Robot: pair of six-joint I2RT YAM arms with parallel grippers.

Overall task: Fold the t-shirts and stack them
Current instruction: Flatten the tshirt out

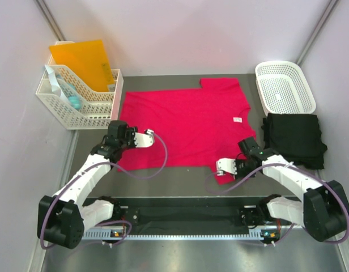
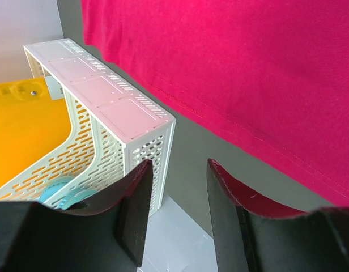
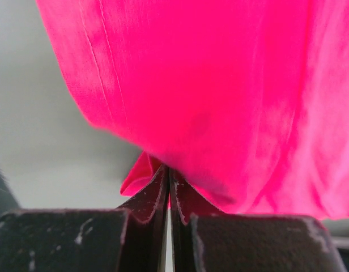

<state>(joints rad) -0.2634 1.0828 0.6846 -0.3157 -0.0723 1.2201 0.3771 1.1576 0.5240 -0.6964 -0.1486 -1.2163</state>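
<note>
Pinkish-red t-shirt lies spread flat across the middle of the worktop, neck label up, while the black t-shirt sits folded at the right, just below the lattice basket. The right fingers are pressed together on a fold of red cloth at the shirt's near right corner. The left fingers stand apart with nothing between them, beside the near left hem. The main risk, as I judge it, is a one-sided pull: if the right arm lifts or carries its corner while the left has no hold, the cloth will drag, skew and bunch instead of folding cleanly. The pinch looks small, too, so it could slip out. The left arm is also near the slotted organiser and might nudge it when reaching. Only the overhead view gives the whole layout — both shirts and the basket. Only the right wrist view proves the clamp, and only the left wrist view shows the empty gap, with the hem lying just ahead.
</note>
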